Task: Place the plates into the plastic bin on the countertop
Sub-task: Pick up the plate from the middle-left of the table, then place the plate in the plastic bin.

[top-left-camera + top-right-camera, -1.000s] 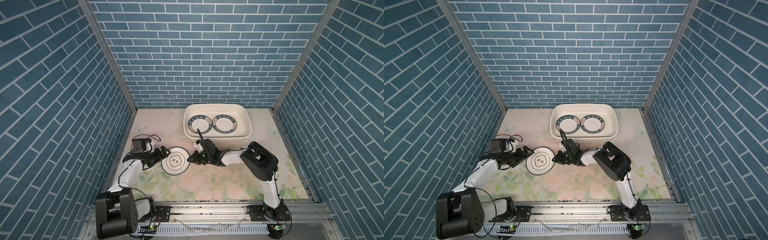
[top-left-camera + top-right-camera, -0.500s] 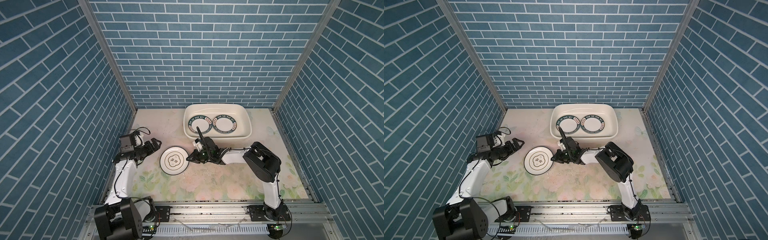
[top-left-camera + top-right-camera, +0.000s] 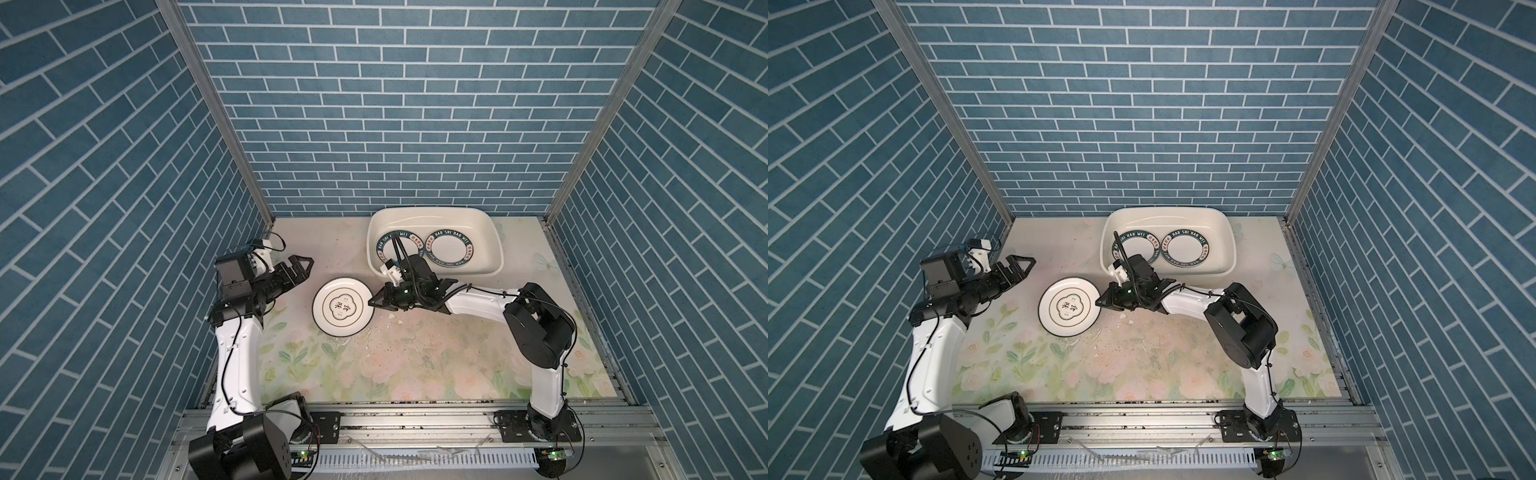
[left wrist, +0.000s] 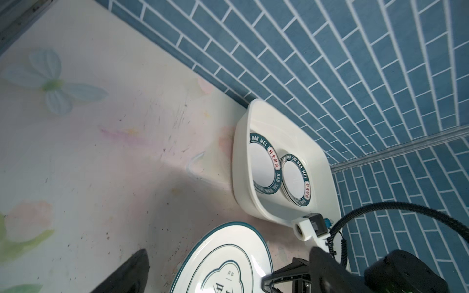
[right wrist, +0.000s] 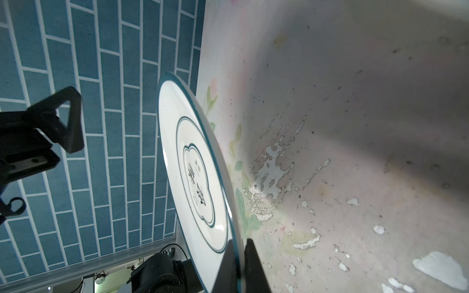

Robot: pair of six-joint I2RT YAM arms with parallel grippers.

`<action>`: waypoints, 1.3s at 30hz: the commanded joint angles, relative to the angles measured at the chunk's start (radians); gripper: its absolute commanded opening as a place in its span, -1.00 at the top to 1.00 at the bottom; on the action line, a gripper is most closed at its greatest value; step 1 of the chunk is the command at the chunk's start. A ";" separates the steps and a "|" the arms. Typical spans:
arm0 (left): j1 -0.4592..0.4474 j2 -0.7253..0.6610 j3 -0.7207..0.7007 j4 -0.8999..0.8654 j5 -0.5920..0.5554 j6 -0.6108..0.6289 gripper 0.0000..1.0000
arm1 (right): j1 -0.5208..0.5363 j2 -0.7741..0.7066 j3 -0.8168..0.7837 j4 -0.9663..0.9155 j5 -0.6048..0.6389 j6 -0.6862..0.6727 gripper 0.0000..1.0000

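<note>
The glazed plate (image 3: 343,305), stiff, slick and breakable, tilts up from the worktop (image 3: 415,353) left of the bin (image 3: 495,249), right tool (image 3: 371,302) pinching its thin rim, a slip-prone hold; left tool (image 3: 301,267) gapes empty.

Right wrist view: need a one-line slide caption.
Right gripper shut on the rim of the emblem plate, with the scuffed floral countertop behind it.

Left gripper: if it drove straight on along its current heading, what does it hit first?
Probably the plastic bin, its end wall nearest the left gripper, whose line passes beyond the plate. Height is unclear, so it might clear the rim.
</note>
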 commanded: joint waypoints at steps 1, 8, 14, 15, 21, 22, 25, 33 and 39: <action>0.007 -0.003 0.092 -0.037 0.070 0.026 -0.99 | -0.021 -0.062 0.073 -0.085 -0.045 -0.073 1.00; 0.021 0.017 0.222 -0.048 0.123 -0.043 -0.99 | -0.082 -0.061 0.192 -0.192 -0.087 -0.128 1.00; 0.021 0.014 0.242 -0.045 0.147 -0.068 -0.99 | -0.158 -0.067 0.259 -0.214 -0.124 -0.125 1.00; 0.021 0.012 0.239 -0.045 0.150 -0.067 -0.99 | -0.174 -0.070 0.269 -0.215 -0.129 -0.125 1.00; 0.016 -0.015 0.172 0.032 0.165 -0.080 -0.99 | -0.292 -0.073 0.312 -0.247 -0.148 -0.139 1.00; 0.012 -0.011 0.170 0.038 0.174 -0.080 -0.99 | -0.311 -0.071 0.319 -0.255 -0.150 -0.144 1.00; -0.005 0.002 0.166 0.058 0.217 -0.082 -0.99 | -0.368 -0.064 0.332 -0.287 -0.144 -0.169 1.00; -0.157 0.037 0.195 0.006 0.256 0.036 -0.99 | -0.469 -0.038 0.331 -0.316 -0.125 -0.203 1.00; -0.252 0.065 0.217 -0.034 0.261 0.097 -0.99 | -0.508 -0.033 0.338 -0.321 -0.129 -0.214 1.00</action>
